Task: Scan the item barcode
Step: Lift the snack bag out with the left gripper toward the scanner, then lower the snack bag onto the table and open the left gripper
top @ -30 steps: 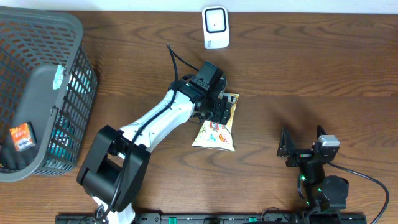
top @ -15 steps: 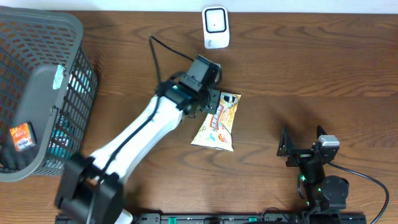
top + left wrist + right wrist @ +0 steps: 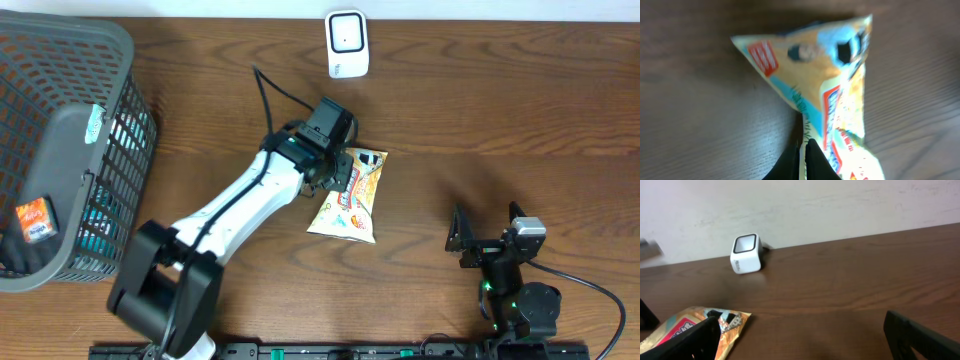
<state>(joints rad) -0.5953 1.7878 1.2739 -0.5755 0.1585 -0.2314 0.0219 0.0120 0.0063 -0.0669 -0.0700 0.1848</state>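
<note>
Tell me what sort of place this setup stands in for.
Likely a mock shop checkout on a brown wooden table: a small white box-shaped barcode scanner, a grey plastic mesh shopping basket, and a yellow foil snack packet lying loose.

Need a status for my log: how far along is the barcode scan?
Done: the left tool is shut above the bag. In hand: the bag lies on the table, not yet lifted. Left: carry it to the scanner at the far edge and scan it. The right tool sits open.
</note>
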